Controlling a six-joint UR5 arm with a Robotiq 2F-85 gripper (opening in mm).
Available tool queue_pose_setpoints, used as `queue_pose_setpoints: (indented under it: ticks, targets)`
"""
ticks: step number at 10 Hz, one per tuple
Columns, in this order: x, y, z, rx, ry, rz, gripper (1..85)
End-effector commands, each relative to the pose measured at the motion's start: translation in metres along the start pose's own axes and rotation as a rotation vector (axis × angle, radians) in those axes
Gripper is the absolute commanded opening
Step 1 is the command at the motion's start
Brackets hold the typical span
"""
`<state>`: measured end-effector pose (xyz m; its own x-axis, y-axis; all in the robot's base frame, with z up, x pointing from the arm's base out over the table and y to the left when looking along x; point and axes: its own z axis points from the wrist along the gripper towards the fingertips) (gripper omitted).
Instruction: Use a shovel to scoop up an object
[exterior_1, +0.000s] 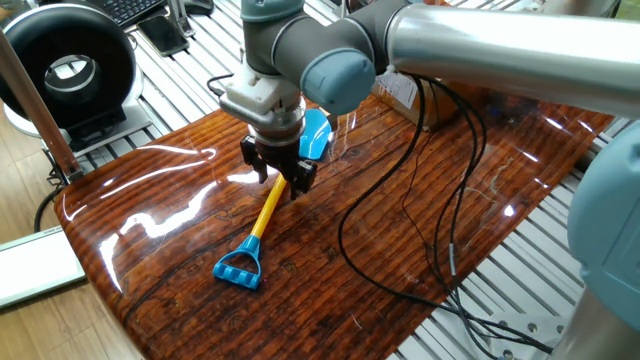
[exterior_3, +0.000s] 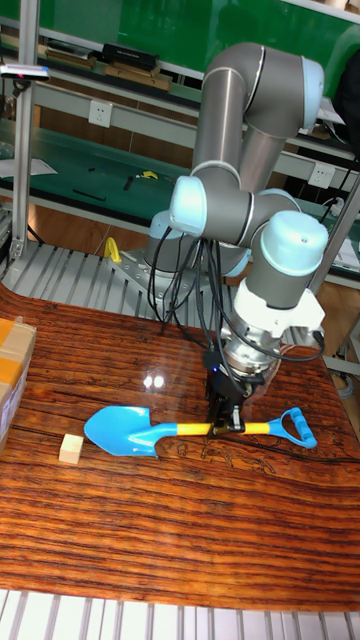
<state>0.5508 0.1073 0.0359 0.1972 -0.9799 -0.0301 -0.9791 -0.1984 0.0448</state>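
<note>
A glossy dark wood-grain tabletop throws back glare. On it the shovel lies flat, its blade pointing at the small tan cube just beyond its tip, not touching. The pincer is open over the yellow shaft. Behind stand metal racks and a green board.
</note>
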Motion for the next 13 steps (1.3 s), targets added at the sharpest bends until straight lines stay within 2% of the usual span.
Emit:
queue_pose_setpoints:
  ticks: [1,3,6,7,8,11,12,13]
  targets:
    - [0.008,-0.001,-0.011,0.005,-0.011,0.072,1.0]
    - [0.008,0.007,-0.016,-0.014,-0.034,0.136,1.0]
    - [0.005,0.006,-0.016,-0.012,-0.048,0.174,1.0]
    - [0.006,0.003,-0.016,-0.002,-0.046,0.214,1.0]
    - [0.013,-0.005,-0.016,0.032,-0.023,0.255,1.0]
    - [-0.003,-0.010,-0.017,0.039,-0.089,0.345,1.0]
    - [0.001,-0.019,-0.017,0.077,-0.080,0.355,1.0]
    - [0.004,-0.021,-0.017,0.086,-0.068,0.353,1.0]
